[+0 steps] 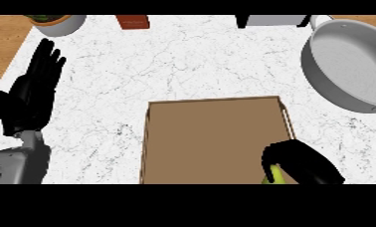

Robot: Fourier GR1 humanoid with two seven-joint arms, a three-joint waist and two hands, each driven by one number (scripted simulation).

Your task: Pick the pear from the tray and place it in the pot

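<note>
Marble countertop (183,61), white with grey veining, fills most of the frame. A brown tray (209,136) sits at lower centre, its near end cut off by the bottom edge of the view. At the tray's lower right corner the right hand (301,164) is curled over, fingers bent down around a small yellow-green shape — the pear (272,174), as far as can be told, since only a sliver of it shows beneath the black fingers. The pear is thus at the tray's lower right, in the hand's grasp, though whether it rests on the tray floor or is lifted off it is not clear from this angle.

The pot (345,64), grey and round with a pale inside, lies at the right edge of the frame, well apart from the tray and partly cut off.

The left hand (37,84) shows at the left edge, fingers straight and spread, pointing toward the top of the frame — resting above the counter.

Along the upper edge are a plant pot (60,23) at upper left, a reddish-brown box (134,21) and a white appliance (273,20).
</note>
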